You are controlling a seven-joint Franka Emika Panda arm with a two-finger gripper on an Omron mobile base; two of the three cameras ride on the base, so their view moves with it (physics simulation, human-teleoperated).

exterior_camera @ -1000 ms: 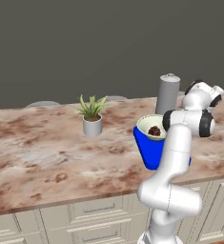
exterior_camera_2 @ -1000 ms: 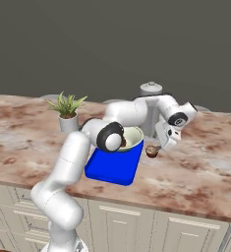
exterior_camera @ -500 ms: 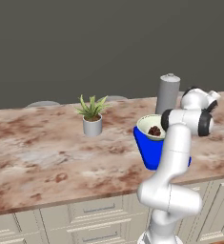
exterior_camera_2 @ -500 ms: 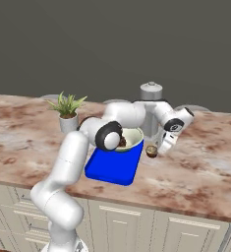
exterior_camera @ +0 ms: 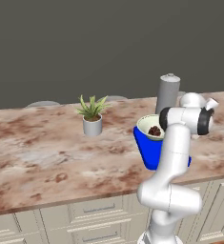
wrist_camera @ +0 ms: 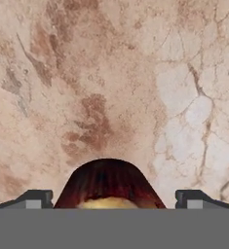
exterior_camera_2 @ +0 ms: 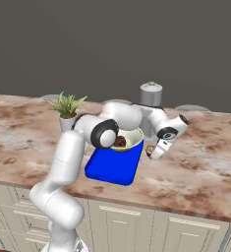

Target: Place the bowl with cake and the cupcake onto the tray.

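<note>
- The bowl [exterior_camera_2: 128, 139] sits on the far end of the tray [exterior_camera_2: 112, 166], with the cake [exterior_camera_2: 120, 141] inside it.
- The cupcake [wrist_camera: 107, 184], dark brown with a pale top, stands on the bench just off the tray's far corner at 3 o'clock from the bowl.
- In the hand view the cupcake lies between the 2 dark tips of the gripper [wrist_camera: 114, 198], which stand wide on either side; whether they touch it I cannot tell.
- The bench [exterior_camera_2: 200, 167] is mottled pink-brown marble over cream cabinet drawers [exterior_camera: 96, 224], against a dark grey wall [exterior_camera: 85, 43].
- A potted plant [exterior_camera: 92, 116] stands at 9 o'clock from the bowl; a grey canister [exterior_camera_2: 151, 94] stands behind it at 12 o'clock.
- The arm arches over the tray, its wrist bent down toward the cupcake.
</note>
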